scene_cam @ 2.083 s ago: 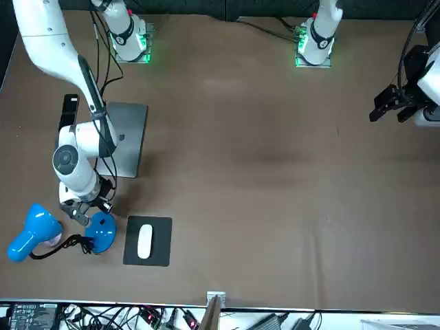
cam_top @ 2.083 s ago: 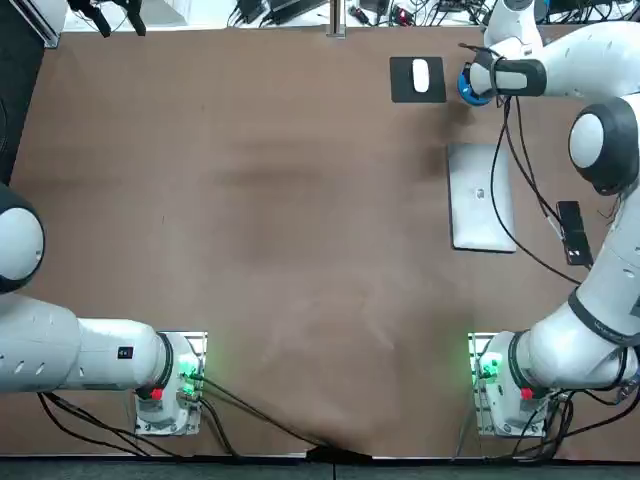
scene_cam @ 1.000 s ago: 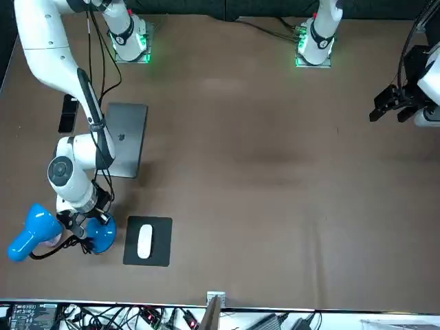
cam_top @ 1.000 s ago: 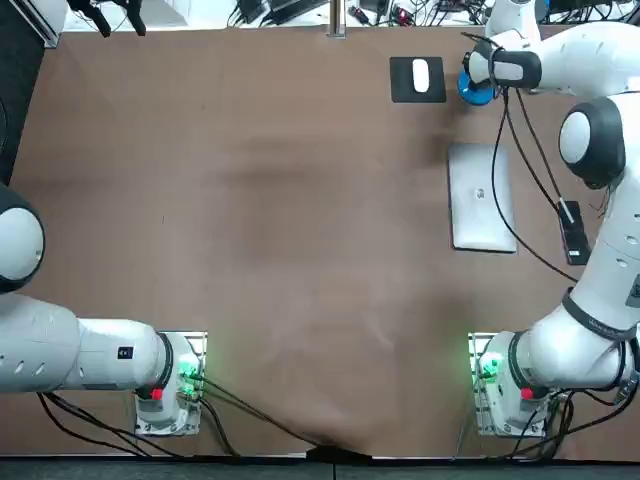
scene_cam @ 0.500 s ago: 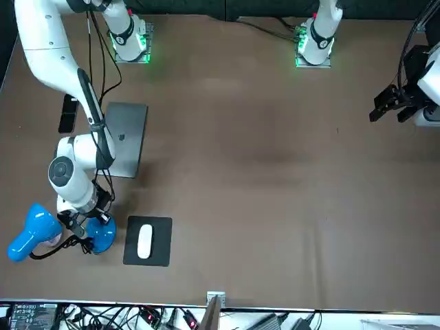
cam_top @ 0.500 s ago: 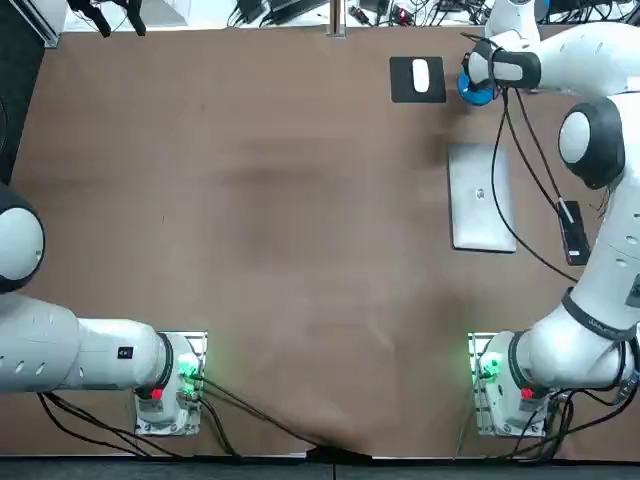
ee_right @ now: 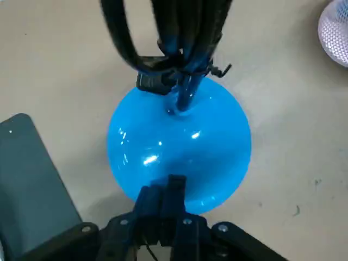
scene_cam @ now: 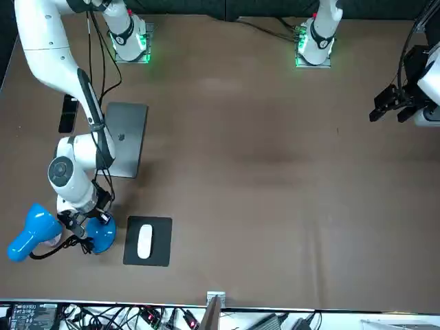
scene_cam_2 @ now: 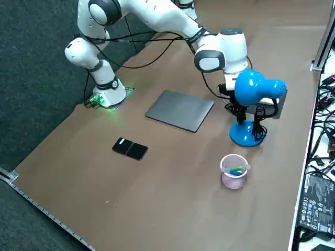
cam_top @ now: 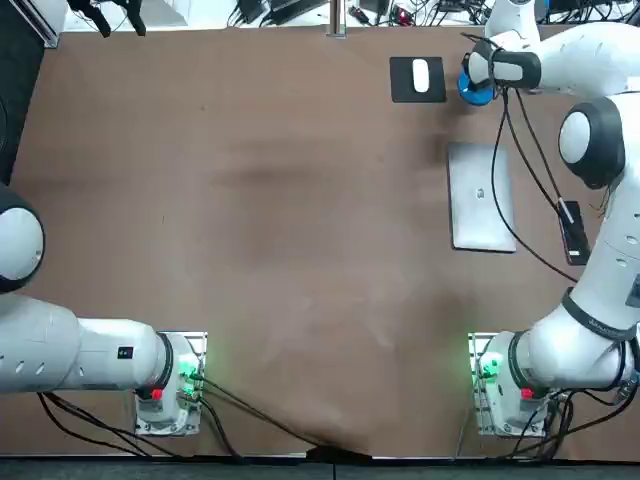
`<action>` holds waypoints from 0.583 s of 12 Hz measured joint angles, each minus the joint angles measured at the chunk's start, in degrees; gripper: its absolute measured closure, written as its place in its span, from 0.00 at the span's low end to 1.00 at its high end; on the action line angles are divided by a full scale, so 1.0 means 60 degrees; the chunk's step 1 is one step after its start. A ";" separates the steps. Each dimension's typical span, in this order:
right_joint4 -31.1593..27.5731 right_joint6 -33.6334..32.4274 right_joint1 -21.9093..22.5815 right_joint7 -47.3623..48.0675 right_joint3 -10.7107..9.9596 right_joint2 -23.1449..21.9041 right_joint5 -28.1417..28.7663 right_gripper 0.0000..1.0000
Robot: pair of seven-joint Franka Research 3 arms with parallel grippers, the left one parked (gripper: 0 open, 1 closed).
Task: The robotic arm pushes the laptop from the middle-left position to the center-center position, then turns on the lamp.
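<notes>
The blue desk lamp stands at the table's far right, its round base point(cam_top: 474, 88) point(scene_cam: 102, 235) point(scene_cam_2: 245, 135) point(ee_right: 179, 141) on the tabletop and its head point(scene_cam: 31, 232) point(scene_cam_2: 256, 88) off to the side. My right gripper point(cam_top: 480, 82) point(scene_cam: 84, 221) point(scene_cam_2: 232, 104) point(ee_right: 167, 184) points down at the base's near edge. Its fingers are shut together, with the tips on or just above the blue dome. The closed silver laptop point(cam_top: 482, 196) point(scene_cam: 124, 139) point(scene_cam_2: 180, 111) lies flat a little nearer the robot than the lamp.
A white mouse on a black pad point(cam_top: 419, 76) point(scene_cam: 146, 240) point(ee_right: 27, 179) lies beside the lamp base. A black phone point(cam_top: 572, 232) point(scene_cam: 67, 113) point(scene_cam_2: 130, 148) rests right of the laptop. A pale cup point(scene_cam_2: 233, 171) point(ee_right: 334, 30) with pens stands near the lamp.
Over the first second my right gripper moved a little farther out and down onto the lamp base. It has held still since, and the laptop has not moved.
</notes>
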 joint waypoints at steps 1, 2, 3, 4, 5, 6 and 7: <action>0.0007 0.0000 -0.0015 -0.0028 0.0000 0.0000 0.0000 0.98; 0.0014 0.0000 -0.0029 -0.0059 0.0000 0.0000 0.0001 0.98; 0.0021 0.0000 -0.0044 -0.0088 0.0000 0.0001 0.0001 0.98; 0.0024 0.0000 -0.0062 -0.0110 -0.0001 0.0003 0.0001 0.98; 0.0025 0.0001 -0.0080 -0.0129 -0.0001 0.0015 0.0001 0.98; 0.0026 0.0001 -0.0094 -0.0137 -0.0001 0.0039 0.0001 0.98; 0.0030 0.0005 -0.0098 -0.0139 0.0000 0.0059 0.0001 0.98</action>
